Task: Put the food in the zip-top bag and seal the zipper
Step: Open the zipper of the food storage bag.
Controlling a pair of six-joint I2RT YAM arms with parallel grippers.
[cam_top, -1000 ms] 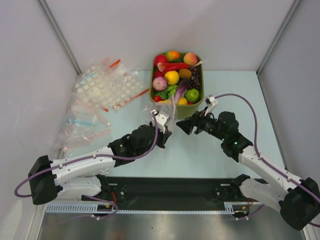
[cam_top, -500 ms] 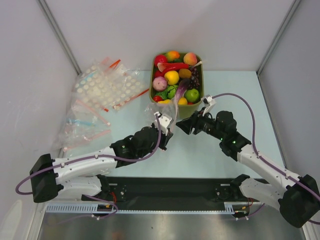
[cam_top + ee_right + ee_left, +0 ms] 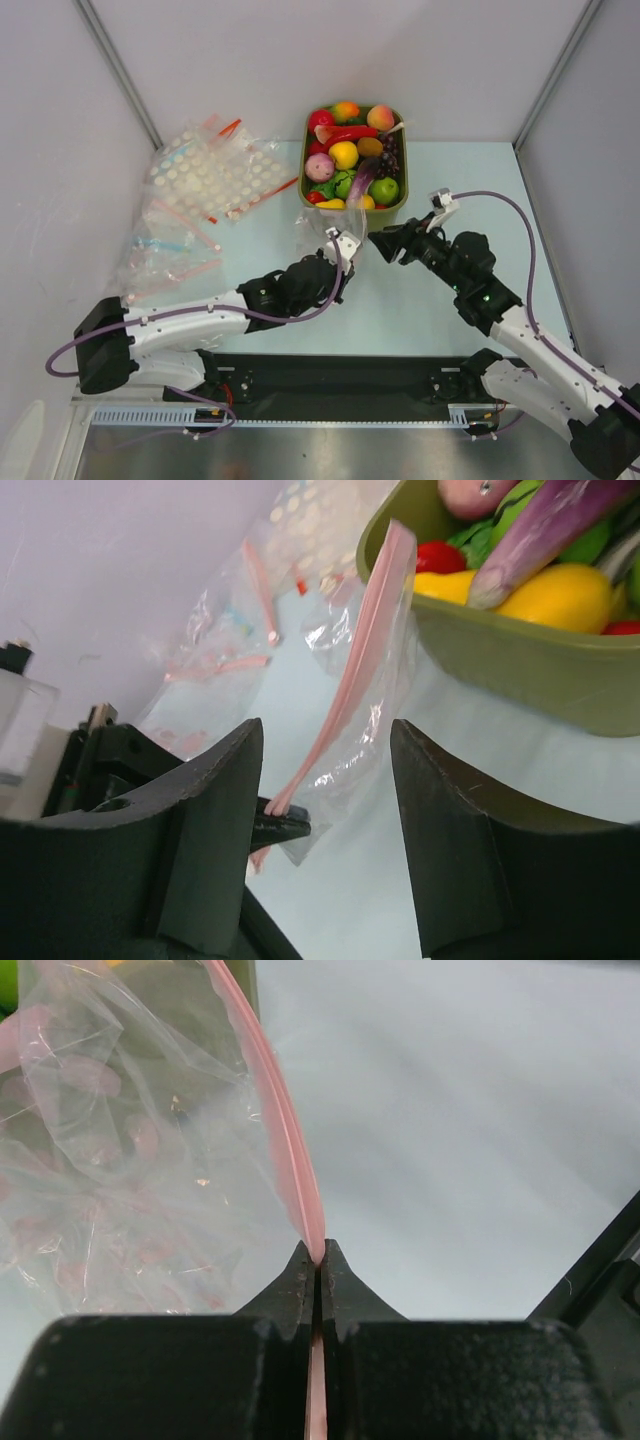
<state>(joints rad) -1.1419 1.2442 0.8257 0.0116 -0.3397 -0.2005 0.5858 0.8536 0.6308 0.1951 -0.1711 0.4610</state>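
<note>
My left gripper (image 3: 346,246) is shut on the pale pink zipper (image 3: 287,1145) at one corner of the clear zip-top bag (image 3: 120,1150). It holds the bag (image 3: 322,228) up just in front of the olive-green tub (image 3: 404,150). I see no food inside the bag. The food fills the tub: a yellow lemon (image 3: 344,154), a purple eggplant (image 3: 362,180), dark grapes (image 3: 388,160) and a green piece (image 3: 384,190). My right gripper (image 3: 380,240) is open and empty, a little to the right of the bag. In the right wrist view the zipper (image 3: 352,685) hangs between its spread fingers (image 3: 215,810), further off.
Clear bags with white dots (image 3: 215,170) lie at the back left. A clear bag with a blue strip (image 3: 160,243) and other bags lie at the left edge. White walls close in the table on the left, back and right.
My left gripper has moved right and a little forward with the bag corner in it. My right gripper has risen a little and moved slightly right, staying close to the bag.
</note>
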